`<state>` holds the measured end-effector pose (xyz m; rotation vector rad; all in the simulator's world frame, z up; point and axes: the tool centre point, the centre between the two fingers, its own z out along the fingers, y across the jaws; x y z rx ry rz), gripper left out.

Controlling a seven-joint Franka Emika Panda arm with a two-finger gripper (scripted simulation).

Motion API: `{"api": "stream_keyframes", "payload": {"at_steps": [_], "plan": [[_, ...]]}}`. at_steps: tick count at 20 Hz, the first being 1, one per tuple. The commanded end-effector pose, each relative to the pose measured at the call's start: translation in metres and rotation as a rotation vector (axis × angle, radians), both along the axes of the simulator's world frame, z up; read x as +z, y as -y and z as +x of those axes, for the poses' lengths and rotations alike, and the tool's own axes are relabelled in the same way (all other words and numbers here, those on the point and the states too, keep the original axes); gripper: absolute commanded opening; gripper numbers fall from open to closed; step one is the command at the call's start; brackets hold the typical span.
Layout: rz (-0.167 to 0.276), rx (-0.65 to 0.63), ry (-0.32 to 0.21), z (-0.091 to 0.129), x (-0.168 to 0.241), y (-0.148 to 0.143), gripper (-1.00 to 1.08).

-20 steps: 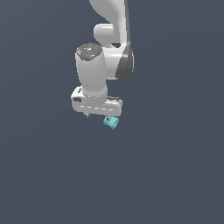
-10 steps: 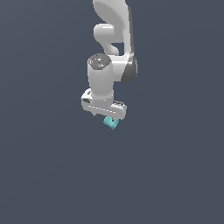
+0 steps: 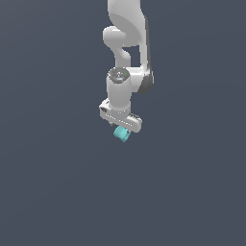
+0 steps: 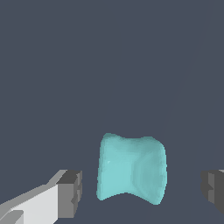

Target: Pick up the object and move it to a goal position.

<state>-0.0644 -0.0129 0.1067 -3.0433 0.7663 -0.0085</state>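
The object (image 3: 122, 134) is a small teal blocky piece with pinched sides, lying on the dark grey floor directly under the white arm's hand. My gripper (image 3: 121, 129) is open and stands over it. In the wrist view the object (image 4: 131, 170) sits between the two dark fingertips: one finger (image 4: 72, 192) stands a small gap away from it, and the other finger (image 4: 213, 192) is farther off on the opposite side. Neither pad touches it. In the exterior view the hand hides the fingers and the object's top.
The flat dark grey floor (image 3: 57, 192) fills all of both views. The white arm (image 3: 127, 43) rises from the hand toward the top of the exterior view. No goal marker and no other object shows.
The hand has moved toward the exterior view's right and slightly down, ending over the teal object. The object has stayed in place.
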Motion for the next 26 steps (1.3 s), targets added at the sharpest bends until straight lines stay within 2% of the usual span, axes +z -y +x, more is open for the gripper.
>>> {"api": "stream_keyframes", "payload": {"at_steps": [1, 7, 14, 26], "plan": [[-0.001, -0.033, -0.002, -0.007, -0.006, -0.004, 1.00], [-0.001, -0.074, -0.006, -0.016, -0.015, -0.008, 1.00], [-0.002, -0.075, -0.006, -0.017, -0.018, -0.009, 1.00], [-0.002, -0.079, -0.006, -0.018, -0.063, -0.009, 1.00]]}}
